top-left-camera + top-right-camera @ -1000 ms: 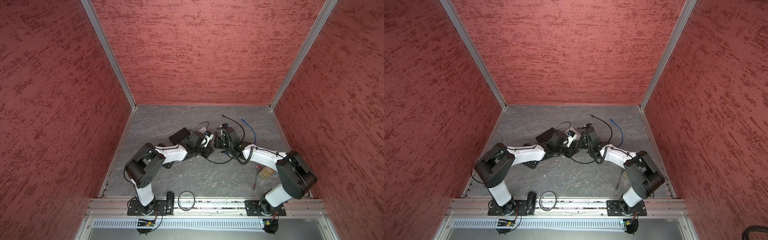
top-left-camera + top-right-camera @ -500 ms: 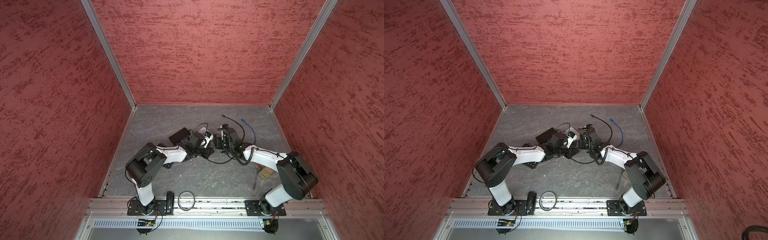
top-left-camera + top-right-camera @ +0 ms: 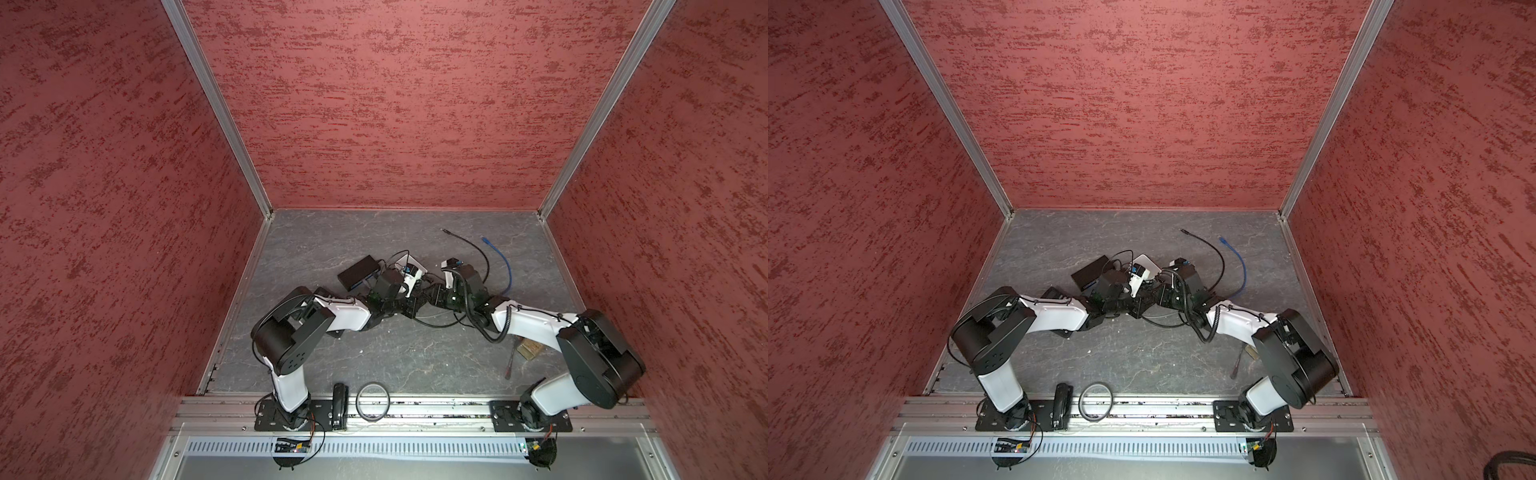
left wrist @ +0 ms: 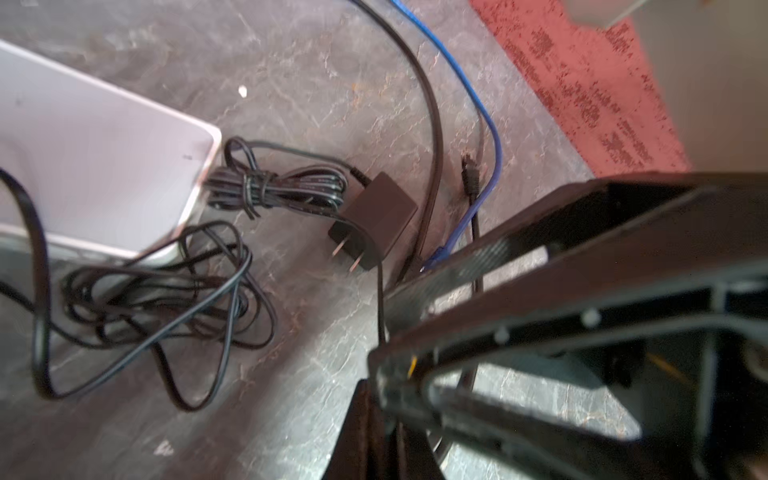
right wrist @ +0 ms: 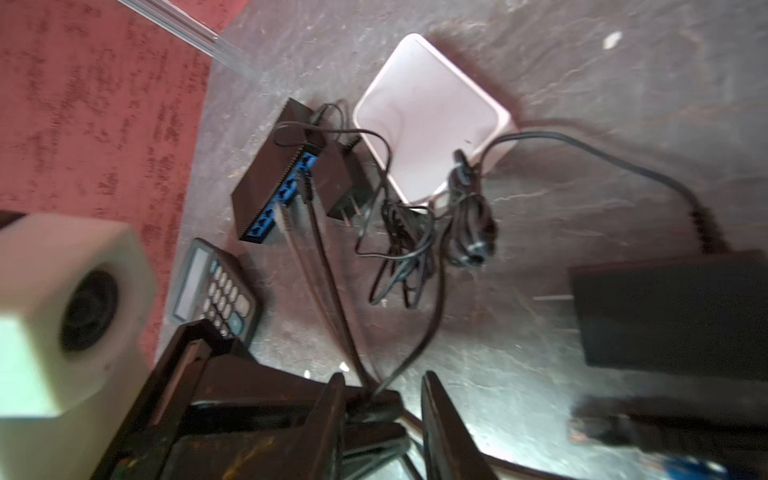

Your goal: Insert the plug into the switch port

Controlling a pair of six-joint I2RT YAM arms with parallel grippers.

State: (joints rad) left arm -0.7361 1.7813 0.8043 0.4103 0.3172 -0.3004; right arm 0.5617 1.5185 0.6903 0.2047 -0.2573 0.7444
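The plug (image 5: pixel 306 189) sits on the end of a dark cable (image 5: pixel 332 286) and lies against the blue port face of the black switch (image 5: pixel 266 174). The blurred right wrist view does not show whether it is seated in a port or only resting in front of one. A second, paler cable (image 5: pixel 293 239) ends at the same port face.

From the switch, the dark cable runs straight to the two grippers, which meet on the switch's port side. The left gripper (image 5: pixel 395 419) has its jaws together and appears to pinch the dark cable well back from the plug. The right gripper (image 5: pixel 383 376) straddles that spot with its jaws apart, holding nothing.

A black power adapter (image 5: pixel 336 183) with two prongs lies just beside the switch's port face. Beyond the adapter are a white box (image 5: pixel 432 112) and a tangle of thin black cord (image 5: pixel 399 249). A calculator (image 5: pixel 212 286) lies near one short end of the switch, and a blue cable (image 3: pixel 503 266) lies well apart from it.

The step in hand looks like a change of grip along the cable before the final push. The next move likely calls for a hold nearer the plug, since a grip far back lets the cable bend. The plug would then be squared to a port and pressed straight in, clear of the crowding adapter.
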